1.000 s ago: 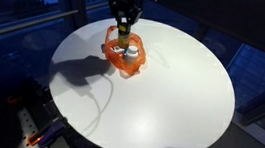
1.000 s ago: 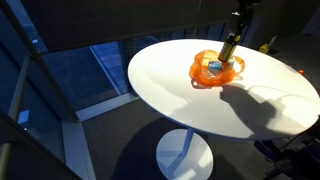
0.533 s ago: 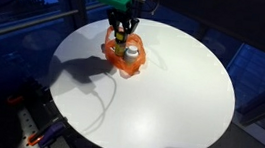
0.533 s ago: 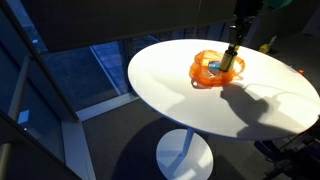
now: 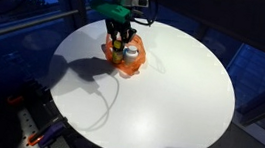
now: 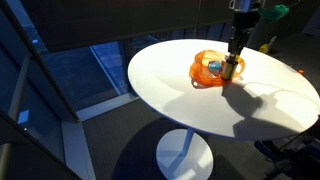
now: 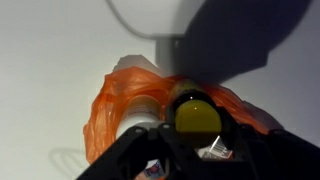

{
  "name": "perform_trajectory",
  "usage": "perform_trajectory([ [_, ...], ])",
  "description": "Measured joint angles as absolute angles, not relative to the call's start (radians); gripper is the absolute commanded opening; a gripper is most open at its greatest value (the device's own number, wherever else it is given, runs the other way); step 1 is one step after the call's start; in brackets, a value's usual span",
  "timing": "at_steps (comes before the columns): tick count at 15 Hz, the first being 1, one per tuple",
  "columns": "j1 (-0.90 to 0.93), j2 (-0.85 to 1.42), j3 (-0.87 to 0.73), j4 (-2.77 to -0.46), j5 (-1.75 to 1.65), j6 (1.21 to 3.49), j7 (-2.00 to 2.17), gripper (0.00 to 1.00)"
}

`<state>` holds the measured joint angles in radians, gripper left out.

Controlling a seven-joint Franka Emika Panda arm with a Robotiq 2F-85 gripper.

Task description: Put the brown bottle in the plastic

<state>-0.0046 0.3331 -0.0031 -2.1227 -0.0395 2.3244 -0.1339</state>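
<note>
An orange plastic bag [image 5: 126,59] lies on the round white table [image 5: 160,97] toward its far side; it also shows in the exterior view [image 6: 207,70] and in the wrist view [image 7: 118,92]. A white-capped bottle [image 5: 132,54] stands inside the bag [image 7: 140,118]. My gripper [image 5: 119,38] is shut on the brown bottle, whose yellow cap [image 7: 195,115] sits between the fingers. The gripper [image 6: 233,58] holds the brown bottle [image 6: 231,68] upright in the bag's opening, beside the white-capped bottle. The bottle's lower part is in view.
The table stands on a single pedestal [image 6: 185,150]. Dark glass walls and railings surround it. Cables and equipment [image 5: 35,133] sit on the floor beside the table edge.
The gripper has moved down with the brown bottle, bringing it from above the bag into the bag's opening. The bag and white-capped bottle have not moved.
</note>
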Motion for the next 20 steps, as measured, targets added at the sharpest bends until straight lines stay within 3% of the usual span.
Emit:
perform_trajectory([
  [20, -0.004, 0.447, -0.006, -1.991, -0.040, 2.382, -0.134, 0.19],
])
